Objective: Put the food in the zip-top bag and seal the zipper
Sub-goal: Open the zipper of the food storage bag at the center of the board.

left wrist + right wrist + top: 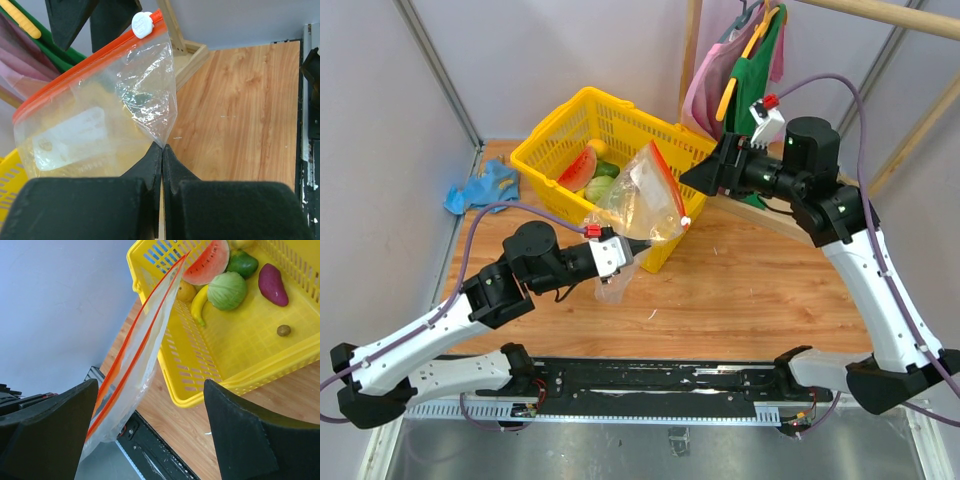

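Observation:
The clear zip-top bag (638,200) hangs in the air in front of the yellow basket (548,150). My left gripper (162,147) is shut on its side edge. The red-orange zipper (85,62) runs along the top edge, with a white slider (141,24) at one end. I see no food inside the bag. My right gripper (150,385) is open just beyond the slider end, and the zipper (131,347) passes close to its left finger without being pinched. The food lies in the basket: a watermelon wedge (207,262), a green cabbage (227,290) and a purple piece (272,285).
The basket (250,380) also holds a yellow banana (199,302) and a small brown piece (284,330). A blue cloth (480,188) lies at the far left. Clothes (740,60) hang on a wooden rack behind the right arm. A black rail (650,375) runs along the table's near edge.

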Motion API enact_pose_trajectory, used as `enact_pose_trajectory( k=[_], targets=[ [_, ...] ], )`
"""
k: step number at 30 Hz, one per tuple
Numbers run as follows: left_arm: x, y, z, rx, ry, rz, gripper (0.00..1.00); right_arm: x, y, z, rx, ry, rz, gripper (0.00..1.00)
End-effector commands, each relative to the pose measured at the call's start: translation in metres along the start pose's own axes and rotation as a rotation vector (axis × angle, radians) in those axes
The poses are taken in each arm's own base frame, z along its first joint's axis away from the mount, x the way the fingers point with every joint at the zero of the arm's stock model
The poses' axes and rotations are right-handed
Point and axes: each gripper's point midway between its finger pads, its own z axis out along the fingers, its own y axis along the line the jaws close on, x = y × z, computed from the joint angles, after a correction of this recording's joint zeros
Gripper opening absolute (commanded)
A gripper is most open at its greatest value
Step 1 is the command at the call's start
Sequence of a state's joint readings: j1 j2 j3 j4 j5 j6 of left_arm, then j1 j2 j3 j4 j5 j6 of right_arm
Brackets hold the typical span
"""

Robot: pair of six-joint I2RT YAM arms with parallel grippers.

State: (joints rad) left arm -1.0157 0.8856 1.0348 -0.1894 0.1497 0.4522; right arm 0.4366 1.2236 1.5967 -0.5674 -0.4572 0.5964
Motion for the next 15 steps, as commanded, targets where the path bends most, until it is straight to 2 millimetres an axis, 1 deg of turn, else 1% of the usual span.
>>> enact_pose_trajectory(
  k=[1,11,15],
  targets=[
    [0.001,-0.005,0.002,0.011,-0.002,0.023,0.0,0.011,0.017,0.005,-0.084,0.08,0.012,0.86],
    [0.008,-0.018,0.008,0.052,0.02,0.039,0.0,0.027,-0.002,0.022,-0.043,0.157,0.035,0.72],
    [0.012,-0.021,0.01,0.058,0.029,0.044,0.0,0.029,-0.005,0.023,-0.037,0.161,0.025,0.72]
  ],
)
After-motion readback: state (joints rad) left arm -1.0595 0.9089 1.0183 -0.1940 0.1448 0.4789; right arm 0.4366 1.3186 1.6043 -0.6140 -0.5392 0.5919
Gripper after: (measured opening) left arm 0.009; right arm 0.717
